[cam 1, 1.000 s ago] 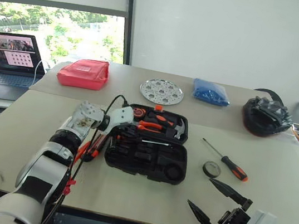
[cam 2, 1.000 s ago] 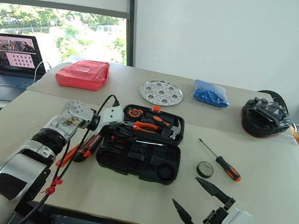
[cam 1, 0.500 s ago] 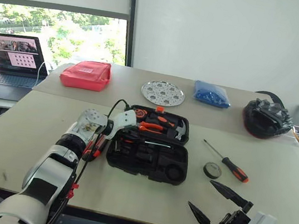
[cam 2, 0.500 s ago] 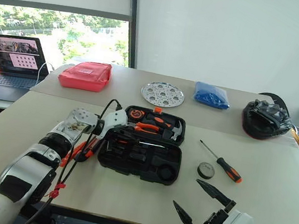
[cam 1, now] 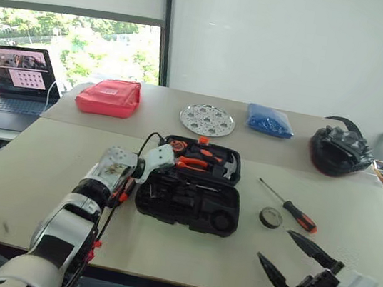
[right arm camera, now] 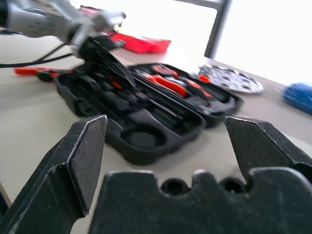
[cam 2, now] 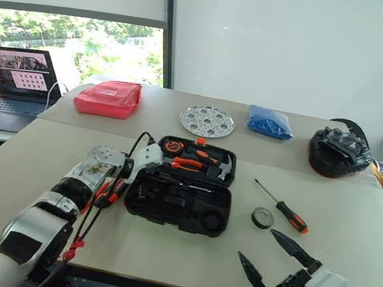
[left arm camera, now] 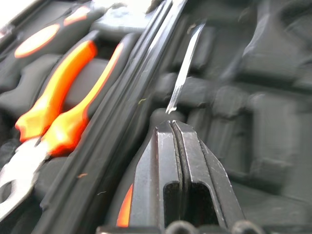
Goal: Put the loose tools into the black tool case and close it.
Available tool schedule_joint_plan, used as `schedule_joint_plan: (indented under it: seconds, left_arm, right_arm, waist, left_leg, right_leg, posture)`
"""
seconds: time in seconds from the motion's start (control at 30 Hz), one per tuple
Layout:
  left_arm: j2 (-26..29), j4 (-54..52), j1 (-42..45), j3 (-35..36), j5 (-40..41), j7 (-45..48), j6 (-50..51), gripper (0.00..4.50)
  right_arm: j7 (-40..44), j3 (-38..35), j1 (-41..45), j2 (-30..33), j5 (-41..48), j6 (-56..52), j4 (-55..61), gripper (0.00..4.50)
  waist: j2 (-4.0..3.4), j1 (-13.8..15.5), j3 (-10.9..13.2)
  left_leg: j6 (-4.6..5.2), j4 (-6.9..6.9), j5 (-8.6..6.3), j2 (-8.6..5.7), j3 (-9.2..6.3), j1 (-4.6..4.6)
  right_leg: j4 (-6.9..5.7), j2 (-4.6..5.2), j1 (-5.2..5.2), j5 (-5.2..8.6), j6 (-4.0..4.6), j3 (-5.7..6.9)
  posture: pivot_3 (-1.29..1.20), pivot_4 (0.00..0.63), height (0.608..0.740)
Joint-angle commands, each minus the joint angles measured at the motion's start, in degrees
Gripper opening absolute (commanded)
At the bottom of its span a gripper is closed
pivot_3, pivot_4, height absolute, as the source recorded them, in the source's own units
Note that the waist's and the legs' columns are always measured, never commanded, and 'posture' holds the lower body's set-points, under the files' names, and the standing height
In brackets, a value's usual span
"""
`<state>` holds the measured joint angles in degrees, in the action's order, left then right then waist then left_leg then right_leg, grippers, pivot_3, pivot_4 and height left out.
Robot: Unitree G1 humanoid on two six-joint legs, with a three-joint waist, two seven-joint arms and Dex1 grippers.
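The black tool case (cam 1: 189,204) lies open at mid-table, with orange-handled pliers (cam 1: 192,162) and a hammer in its lid. A screwdriver's thin metal shaft (left arm camera: 183,73) rests in the case's near half. My left gripper (cam 1: 167,174) is shut, its tips low over the case's left end just short of that shaft; nothing shows between its fingers (left arm camera: 192,161). Orange-and-black loose tools (cam 2: 105,192) lie on the table left of the case. Another screwdriver (cam 1: 290,207) and a small dark tape roll (cam 1: 271,217) sit right of it. My right gripper (cam 1: 275,246) hangs open at the table's front right.
At the back of the table stand a red pouch (cam 1: 108,96), a perforated metal disc (cam 1: 207,119), a blue bag (cam 1: 270,119) and a black helmet-like object (cam 1: 340,150). A laptop (cam 1: 13,81) sits far left. A black cable runs along my left arm.
My right gripper has shifted to the right, still open. My left gripper stays shut at the case's left end, its wrist turned a little.
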<state>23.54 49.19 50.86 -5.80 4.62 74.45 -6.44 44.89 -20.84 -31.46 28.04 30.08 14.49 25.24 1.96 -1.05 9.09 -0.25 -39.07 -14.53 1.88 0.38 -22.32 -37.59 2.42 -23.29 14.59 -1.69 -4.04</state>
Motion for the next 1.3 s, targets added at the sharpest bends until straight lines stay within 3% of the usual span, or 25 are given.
schedule_joint_plan:
  seconds: [0.03,0.13,0.17,0.2,0.23,0.37,0.47,0.6,0.77,0.97,1.1,1.2,1.23,1.3]
  left_arm:
    - [5.3,-11.7,-2.3,7.2,10.4,6.5,7.3,1.06]
    - [11.9,-20.7,-11.4,11.5,13.2,8.2,5.7,2.15]
    - [14.0,-23.3,-15.3,13.4,15.6,10.5,6.1,2.33]
    - [15.6,-25.1,-18.4,14.7,17.2,12.1,6.2,2.9]
    - [17.3,-26.7,-21.6,16.1,18.5,13.1,6.7,3.2]
    - [21.3,-30.5,-30.4,20.5,21.2,13.1,7.7,4.44]
    - [22.0,-33.8,-35.2,22.5,22.4,11.3,8.1,4.44]
    - [21.3,-38.9,-38.5,22.5,24.3,10.0,9.6,4.44]
    - [20.3,-42.6,-39.8,22.1,26.5,8.1,12.3,4.44]
    - [20.6,-42.4,-40.4,22.8,26.5,7.2,12.0,4.44]
    - [20.5,-43.8,-41.9,23.3,27.0,6.5,12.2,4.44]
    - [20.5,-44.6,-43.0,23.6,27.3,6.1,12.1,4.5]
    - [20.5,-44.6,-43.2,23.6,27.3,6.0,11.9,4.5]
    - [20.6,-44.6,-43.6,23.7,27.2,5.8,11.7,4.5]
  right_arm:
    - [0.4,-7.0,-2.6,-0.1,1.3,2.0,-3.1,4.5]
    - [1.5,-11.6,-4.9,-0.5,0.4,4.1,-8.9,4.5]
    - [1.7,-12.8,-5.5,-0.5,0.1,4.7,-10.8,4.5]
    - [2.0,-13.6,-5.8,-0.6,0.1,4.9,-12.1,4.5]
    - [2.1,-14.4,-6.0,-0.5,0.2,5.1,-13.6,4.5]
    - [2.0,-16.2,-4.8,1.3,0.1,3.5,-16.6,4.5]
    - [1.1,-16.1,-0.2,6.9,0.2,-2.8,-16.7,4.5]
    - [1.7,-12.4,10.3,18.8,0.8,-17.2,-19.0,4.5]
    - [6.6,2.0,31.8,31.3,-4.0,-33.1,-29.6,4.5]
    - [10.7,19.8,57.8,29.8,-16.0,-38.7,-47.1,4.5]
    - [13.4,25.6,65.7,26.4,-20.7,-38.3,-54.2,4.5]
    - [14.4,28.0,69.0,24.7,-23.4,-38.3,-59.1,3.8]
    - [14.2,28.4,70.1,24.3,-24.2,-37.6,-61.1,3.32]
    - [14.4,29.1,71.9,23.9,-26.0,-35.1,-65.0,2.8]
  waist:
    - [0.01,-0.1,0.0]
    - [-0.14,-0.4,-0.1]
    - [-0.25,-0.7,-0.1]
    - [-0.28,-0.7,-0.1]
    - [-0.27,-0.7,-0.1]
    - [-0.22,-0.4,-0.1]
    - [-0.26,0.0,-0.1]
    - [-0.28,-0.4,0.0]
    - [-0.28,-0.7,0.0]
    - [-0.3,-0.9,0.0]
    - [-0.34,-1.1,0.1]
    - [-0.35,-1.0,0.1]
    - [-0.35,-0.9,0.1]
    - [-0.36,-1.0,0.1]
  left_leg:
    - [0.0,0.08,0.0,0.01,-0.01,0.0]
    - [0.03,0.13,-0.02,0.02,0.01,0.09]
    - [0.05,0.19,-0.04,0.02,0.03,0.15]
    - [0.09,0.28,-0.07,0.03,0.1,0.33]
    - [0.1,0.3,-0.08,0.05,0.12,0.36]
    - [0.09,0.22,-0.07,0.1,0.11,0.37]
    - [0.1,0.14,-0.03,0.12,0.2,0.5]
    - [0.1,0.16,-0.03,0.1,0.43,0.71]
    - [0.13,0.24,-0.02,0.1,0.47,0.62]
    - [0.24,0.27,-0.08,0.06,0.34,0.24]
    - [0.28,0.22,-0.13,0.03,0.32,-0.05]
    - [0.3,0.21,-0.15,0.03,0.31,-0.41]
    - [0.3,0.18,-0.14,0.01,0.3,-0.59]
    - [0.3,0.15,-0.14,0.02,0.29,-0.63]
  right_leg:
    - [0.0,0.0,-0.01,0.03,0.03,0.01]
    - [0.04,0.02,0.02,0.06,0.04,-0.03]
    - [0.07,0.03,0.09,0.07,0.04,-0.07]
    - [0.07,0.07,0.17,0.13,0.06,-0.15]
    - [0.03,0.08,0.18,0.18,0.08,-0.16]
    - [-0.01,0.09,0.18,0.24,0.07,-0.08]
    - [-0.01,0.13,0.27,0.41,-0.27,-0.17]
    - [-0.02,0.14,0.32,0.38,-0.26,-0.49]
    - [-0.02,-0.03,0.15,0.21,-0.03,-0.55]
    - [0.1,0.01,-0.07,0.17,0.08,-0.34]
    - [0.11,0.11,-0.31,0.16,0.04,-0.28]
    - [0.0,0.17,-0.74,0.15,0.05,-0.23]
    - [-0.04,0.17,-0.94,0.15,0.05,-0.22]
    - [-0.05,0.19,-0.98,0.13,0.07,-0.18]
  posture:
    - [0.0,0.15,0.74]
    - [0.0,0.15,0.74]
    - [0.0,0.15,0.74]
    - [0.0,0.15,0.74]
    - [0.0,0.15,0.74]
    - [0.0,0.15,0.74]
    - [0.0,0.15,0.74]
    - [0.0,0.15,0.74]
    - [0.0,0.15,0.74]
    - [0.0,0.15,0.74]
    - [0.0,0.15,0.74]
    - [0.0,0.15,0.74]
    - [0.0,0.15,0.74]
    - [0.0,0.15,0.74]
